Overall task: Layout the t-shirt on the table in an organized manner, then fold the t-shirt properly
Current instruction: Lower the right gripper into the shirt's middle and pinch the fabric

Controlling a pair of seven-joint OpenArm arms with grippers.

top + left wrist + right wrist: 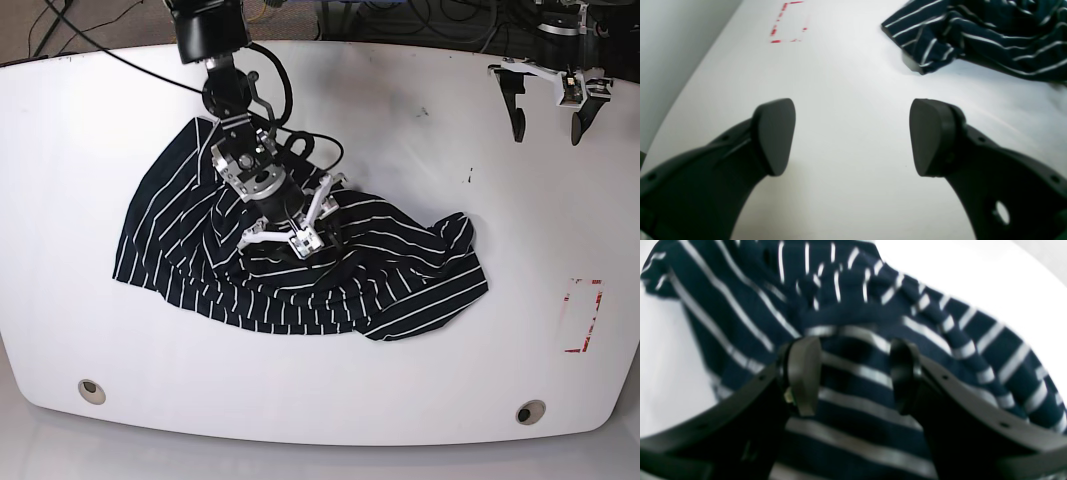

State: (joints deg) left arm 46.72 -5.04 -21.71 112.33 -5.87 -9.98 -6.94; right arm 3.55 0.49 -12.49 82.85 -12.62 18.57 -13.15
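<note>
So the t-shirt (300, 270) is sitting in a rumpled heap on the left-middle of the table (420, 400), one part fanned out flatter toward the left edge, the rest bunched up with folds running off to the right. Nowhere near laid out yet, so I'd say the step in hand is just grabbing a bit of cloth to start spreading it. To do that well I'd go for an edge or a hem rather than the middle of the pile; pinch only one layer if possible, lift just enough to let the folds fall out, and drag outward slowly so it doesn't bunch again. The right gripper (853, 373) is down over the crumpled middle, jaws roughly half spread with striped fabric showing in the gap between them. The pads aren't squeezed onto anything that I can see, and whether the tips are actually touching the cloth I honestly can't tell, the wrist view is blurry. The left gripper (851, 136) is spread wide, holding nothing, hanging over bare table well off from the shirt, with the red-marked rectangle (788, 21) ahead of it.
</note>
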